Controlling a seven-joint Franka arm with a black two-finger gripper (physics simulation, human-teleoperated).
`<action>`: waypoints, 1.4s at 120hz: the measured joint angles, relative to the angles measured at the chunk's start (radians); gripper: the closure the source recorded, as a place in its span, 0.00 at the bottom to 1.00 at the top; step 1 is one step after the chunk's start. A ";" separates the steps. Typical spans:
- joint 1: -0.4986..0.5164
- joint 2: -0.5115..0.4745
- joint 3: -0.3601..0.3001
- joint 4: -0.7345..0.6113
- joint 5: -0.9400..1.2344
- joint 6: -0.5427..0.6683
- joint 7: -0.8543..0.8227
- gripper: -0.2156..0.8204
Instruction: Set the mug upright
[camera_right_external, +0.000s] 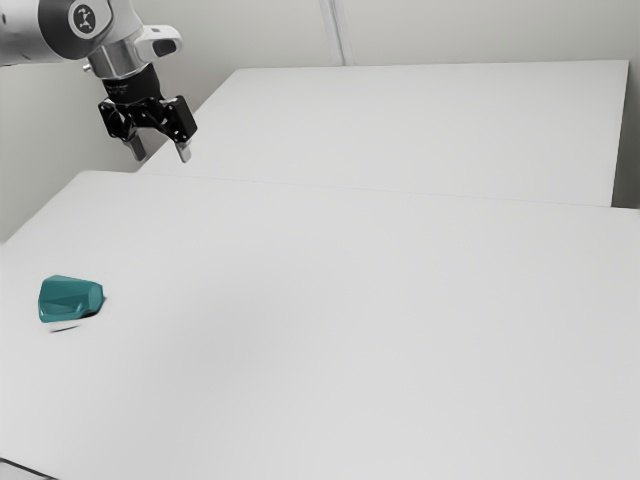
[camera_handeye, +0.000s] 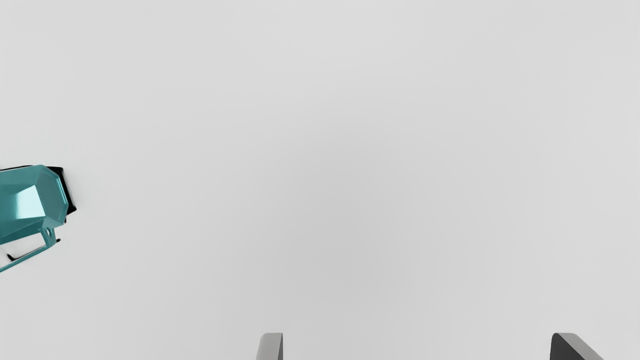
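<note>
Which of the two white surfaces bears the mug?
The nearer surface in the exterior view: the mug lies on it, short of the farther surface.

High oblique exterior, nearer wrist perhaps straight down, same table (camera_right_external: 350, 330)

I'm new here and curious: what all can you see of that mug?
The mug is teal, glossy and faceted, perhaps ceramic. It lies on its side on the white table, its narrower, closed end toward the exterior view's right. A thin, angular handle sticks out from its side. The open gripper doesn't touch it.
</note>
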 joint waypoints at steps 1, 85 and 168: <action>0.000 0.000 0.000 0.000 0.000 0.000 0.000 0.23; 0.057 -0.011 -0.011 -0.011 0.000 -0.005 0.038 0.23; 0.588 -0.093 -0.012 -0.256 -0.227 0.216 0.449 0.23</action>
